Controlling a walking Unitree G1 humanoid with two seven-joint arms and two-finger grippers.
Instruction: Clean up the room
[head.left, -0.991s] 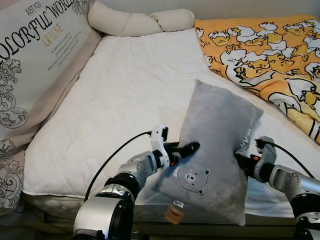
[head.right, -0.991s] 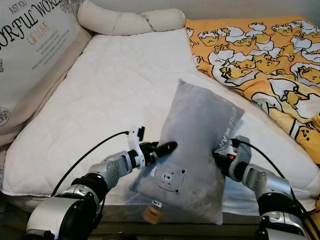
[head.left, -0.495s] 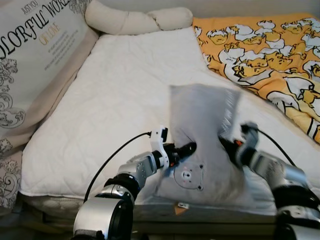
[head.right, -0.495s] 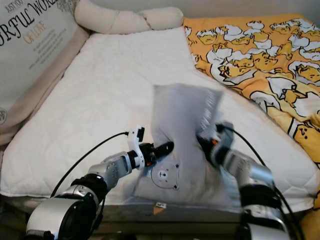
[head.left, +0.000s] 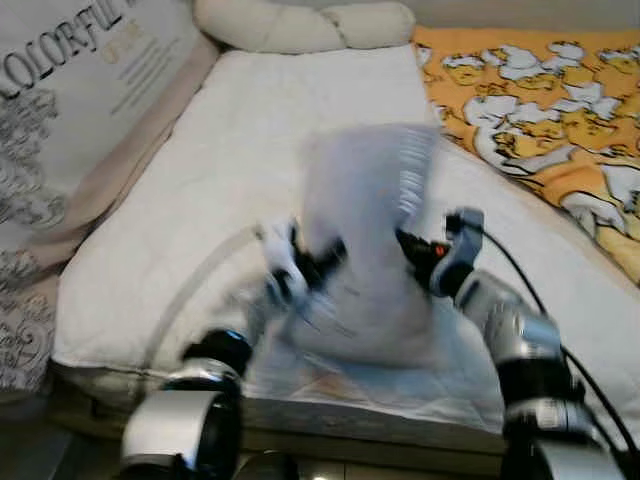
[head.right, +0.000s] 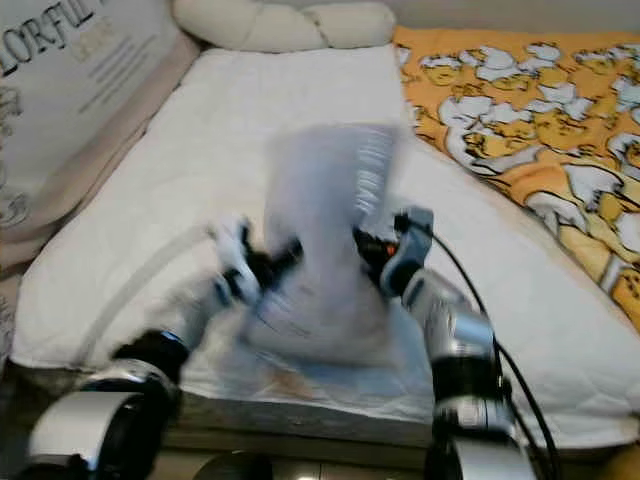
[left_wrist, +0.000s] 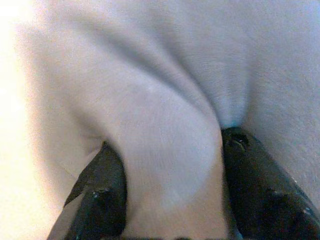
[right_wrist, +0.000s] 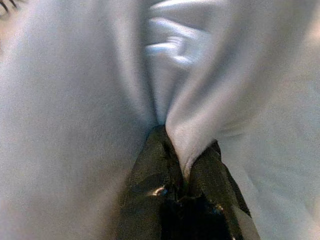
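Observation:
A grey pillow (head.left: 365, 240) is held upright above the near edge of the white mattress (head.left: 250, 150), blurred by motion. My left gripper (head.left: 325, 262) grips its left side; in the left wrist view a fold of the pillow (left_wrist: 170, 140) bulges between the two black fingers (left_wrist: 102, 200). My right gripper (head.left: 412, 248) pinches its right edge; in the right wrist view the fingers (right_wrist: 155, 185) are closed tight on a fold of the pillow (right_wrist: 190, 120).
An orange duck-print blanket (head.left: 540, 110) covers the bed's right side. A cream bolster (head.left: 300, 25) lies at the head. A large printed cushion (head.left: 70, 110) leans along the left. The bed's front edge (head.left: 350, 420) is just below my arms.
The pillow and both grippers have swung to the left and slightly away over the mattress. The camera has also shifted, and the picture is now blurred.

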